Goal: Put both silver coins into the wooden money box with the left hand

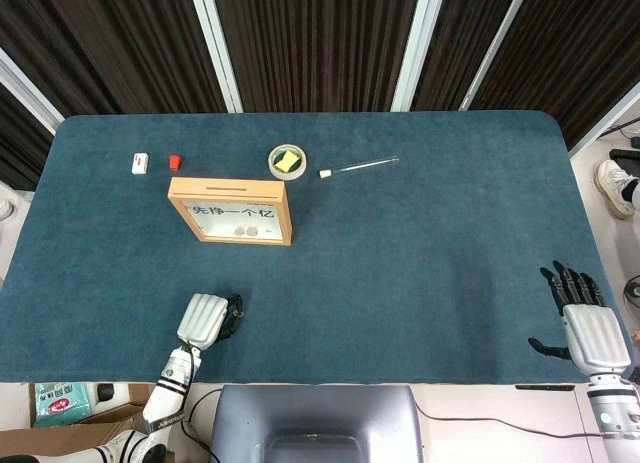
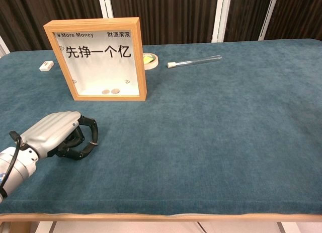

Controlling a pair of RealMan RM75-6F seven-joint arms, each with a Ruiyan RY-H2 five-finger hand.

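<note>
my left hand (image 2: 58, 135) fingers curled, low on table (image 2: 211, 132); wooden money box (image 2: 97, 59) upright behind, two coins (image 2: 110, 91) inside.
</note>
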